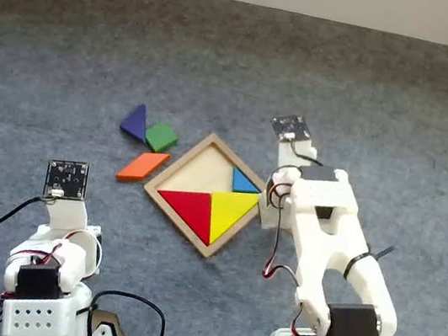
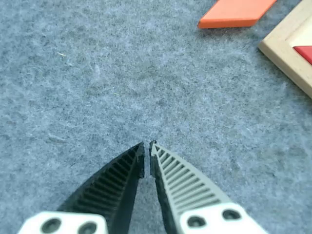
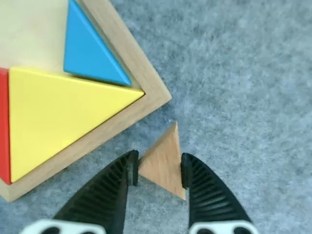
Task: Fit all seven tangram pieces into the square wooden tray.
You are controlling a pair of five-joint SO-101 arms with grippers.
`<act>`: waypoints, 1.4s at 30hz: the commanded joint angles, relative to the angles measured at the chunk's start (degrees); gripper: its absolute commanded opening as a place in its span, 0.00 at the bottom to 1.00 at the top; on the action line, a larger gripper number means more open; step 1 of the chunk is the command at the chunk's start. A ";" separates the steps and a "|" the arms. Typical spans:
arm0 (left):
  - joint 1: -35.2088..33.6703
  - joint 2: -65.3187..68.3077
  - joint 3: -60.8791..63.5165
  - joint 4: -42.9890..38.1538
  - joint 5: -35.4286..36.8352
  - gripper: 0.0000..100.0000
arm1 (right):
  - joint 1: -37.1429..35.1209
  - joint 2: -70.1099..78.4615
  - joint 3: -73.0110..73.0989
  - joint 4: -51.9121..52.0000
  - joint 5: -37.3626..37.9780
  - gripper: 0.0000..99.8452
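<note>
Tangram in progress: the right gripper (image 3: 157, 168) pinches a plain wooden triangle (image 3: 163, 163) between its jaws at the lower centre of the right wrist view. The piece lies just off the corner of the square tray (image 3: 151, 92), which holds a red triangle (image 1: 190, 208), a yellow triangle (image 3: 58, 112) and a blue triangle (image 3: 87, 48). Gripped on slanted edges, the thin piece could twist or squirt free, and a low swing could knock the tray. The left gripper (image 2: 146, 145) has its jaws closed on nothing.

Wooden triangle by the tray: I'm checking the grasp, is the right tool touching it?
Touching. The right wrist view shows the right tool closed on the wooden triangle, with no gap on either side.
</note>
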 commanded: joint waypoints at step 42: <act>12.35 69.76 -67.74 -2.37 -18.99 0.24 | 6.99 -0.22 3.56 -6.55 -0.09 0.07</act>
